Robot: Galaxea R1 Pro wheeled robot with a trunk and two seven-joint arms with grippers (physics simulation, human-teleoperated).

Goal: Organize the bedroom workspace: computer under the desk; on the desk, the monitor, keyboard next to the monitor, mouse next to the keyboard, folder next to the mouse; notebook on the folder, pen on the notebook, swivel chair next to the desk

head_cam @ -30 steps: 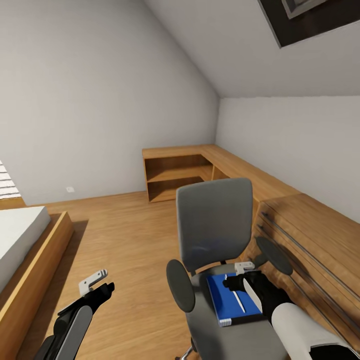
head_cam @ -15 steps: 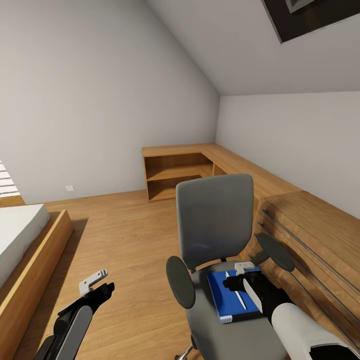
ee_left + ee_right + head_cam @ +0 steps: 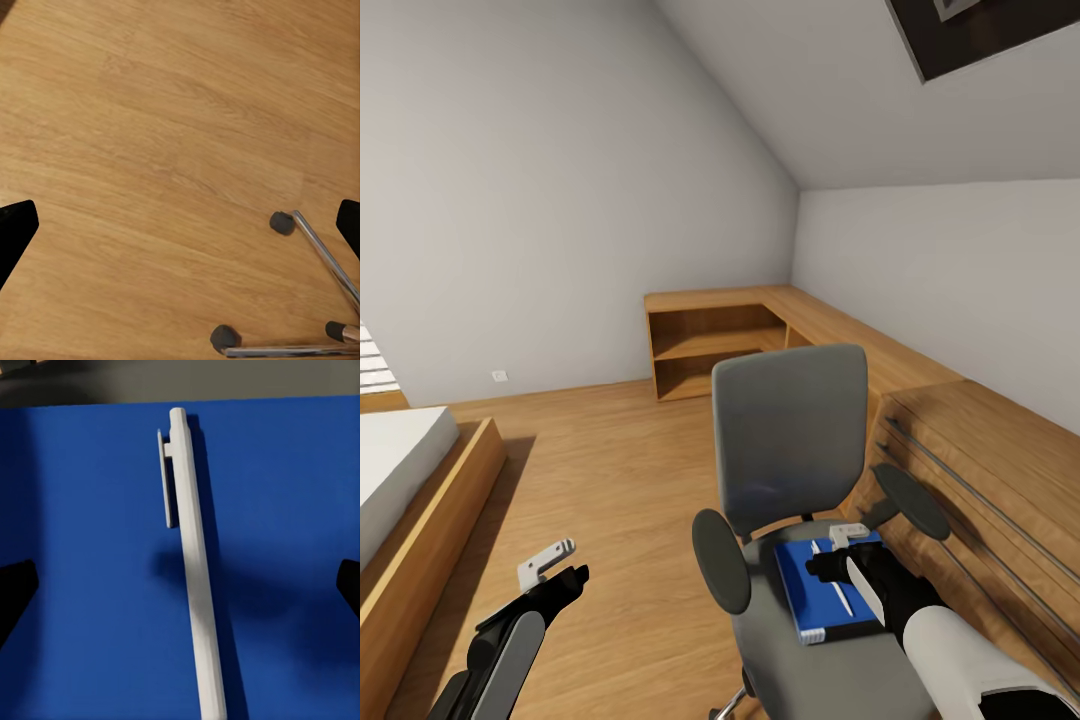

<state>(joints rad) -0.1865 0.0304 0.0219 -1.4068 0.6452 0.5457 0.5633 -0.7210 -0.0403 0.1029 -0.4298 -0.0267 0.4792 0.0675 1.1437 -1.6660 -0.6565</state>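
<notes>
The swivel chair (image 3: 790, 440) stands right of centre in the head view, its grey back upright and a black armrest on each side. A bright blue folder (image 3: 815, 600) lies flat on its seat, with a white pen (image 3: 840, 595) resting on top. My right gripper (image 3: 838, 555) hovers just above the folder's far end. In the right wrist view it (image 3: 180, 585) is open, and the pen (image 3: 191, 562) lies on the blue folder (image 3: 90, 547) between its fingertips. My left gripper (image 3: 555, 565) is open over the floor left of the chair, holding nothing.
A low oak shelving unit (image 3: 710, 340) fills the far corner and runs along the right wall to a wooden drawer unit (image 3: 980, 470). A bed (image 3: 400, 470) sits at the left. The left wrist view looks down on the chair's chrome base and casters (image 3: 315, 255) on the wood floor.
The head view has tilted very slightly since a second ago. Neither gripper, the pen nor the folder has visibly moved.
</notes>
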